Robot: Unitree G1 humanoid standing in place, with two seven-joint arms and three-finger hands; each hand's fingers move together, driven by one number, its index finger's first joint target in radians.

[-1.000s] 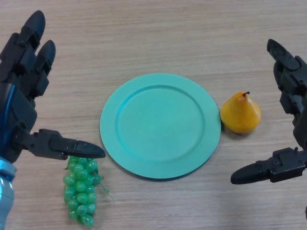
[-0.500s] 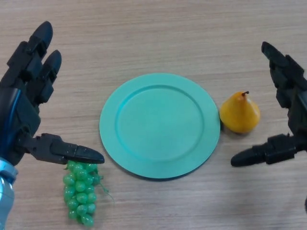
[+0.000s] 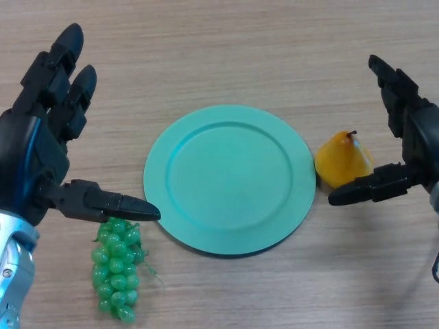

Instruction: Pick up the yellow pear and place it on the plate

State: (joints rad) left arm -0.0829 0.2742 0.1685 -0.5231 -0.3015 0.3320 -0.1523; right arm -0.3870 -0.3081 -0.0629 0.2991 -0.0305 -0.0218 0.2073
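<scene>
pear: yellow pear (image 3: 341,162) was sat on the bench (image 3: 226,48), just right of the teal plate (image 3: 230,179)
right hand (image 3: 411,140): spread wide around the pear, nothing gripped, thumb in front of it
left hand (image 3: 41,154): fingers splayed, nothing held, thumb above the green grapes (image 3: 116,269)

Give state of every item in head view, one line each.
yellow pear: on table, right of plate, not grasped
plate: empty
green grapes: on table, below left thumb
left hand: open, holds nothing
right hand: open, thumb in front of pear
</scene>
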